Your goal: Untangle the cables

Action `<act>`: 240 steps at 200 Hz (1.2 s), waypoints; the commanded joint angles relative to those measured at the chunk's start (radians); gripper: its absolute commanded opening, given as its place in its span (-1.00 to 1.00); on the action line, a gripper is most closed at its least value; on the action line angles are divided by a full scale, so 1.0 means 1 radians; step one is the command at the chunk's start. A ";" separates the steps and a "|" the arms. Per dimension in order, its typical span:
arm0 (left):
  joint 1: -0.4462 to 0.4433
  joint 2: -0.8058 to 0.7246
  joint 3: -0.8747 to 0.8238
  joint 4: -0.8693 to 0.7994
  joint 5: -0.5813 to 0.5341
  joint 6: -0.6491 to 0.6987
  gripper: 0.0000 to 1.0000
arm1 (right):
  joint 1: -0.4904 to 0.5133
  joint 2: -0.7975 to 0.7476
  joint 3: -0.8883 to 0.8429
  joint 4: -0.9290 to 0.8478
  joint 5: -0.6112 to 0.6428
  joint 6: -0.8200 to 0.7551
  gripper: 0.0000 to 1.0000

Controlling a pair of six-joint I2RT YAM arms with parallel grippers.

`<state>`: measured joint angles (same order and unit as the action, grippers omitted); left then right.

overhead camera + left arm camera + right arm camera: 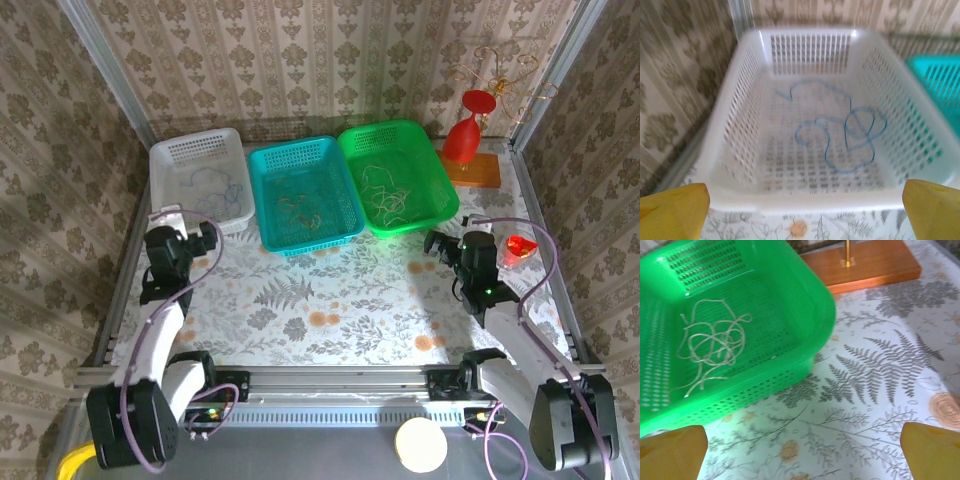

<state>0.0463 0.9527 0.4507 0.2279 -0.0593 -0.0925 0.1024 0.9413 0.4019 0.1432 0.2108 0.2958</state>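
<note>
Three groups of thin cables lie apart in three baskets at the back. A bluish cable (212, 185) (827, 152) loops in the white basket (165, 150) (790, 200). Brown-yellow cables (300, 207) lie in the teal basket (262, 155). Pale cream cables (385, 195) (715, 342) are coiled in the green basket (440, 170) (810, 295). My left gripper (205, 237) (802, 210) is open just in front of the white basket's near rim, holding nothing. My right gripper (440, 245) (802, 452) is open over the tablecloth by the green basket's near right corner, holding nothing.
A red goblet-shaped object (468, 135) hangs upside down above a wooden base (480, 170) (865, 262) at the back right, from a gold wire stand (495, 75). A small red object (520, 247) sits beside the right arm. Patterned walls and metal rails enclose the table.
</note>
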 commanded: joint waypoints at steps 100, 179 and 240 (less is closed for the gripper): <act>-0.046 0.611 -0.120 0.829 0.087 0.152 1.00 | -0.023 0.572 -0.056 0.815 -0.020 -0.296 1.00; -0.023 0.606 -0.061 0.701 0.196 0.162 1.00 | -0.084 0.587 0.009 0.703 -0.140 -0.264 1.00; -0.023 0.607 -0.060 0.699 0.197 0.162 1.00 | -0.089 0.592 0.021 0.684 -0.148 -0.261 1.00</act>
<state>0.0196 1.5696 0.3737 0.9268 0.1139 0.0494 0.0162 1.5311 0.3992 0.8204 0.0795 0.0292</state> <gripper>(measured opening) 0.999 0.999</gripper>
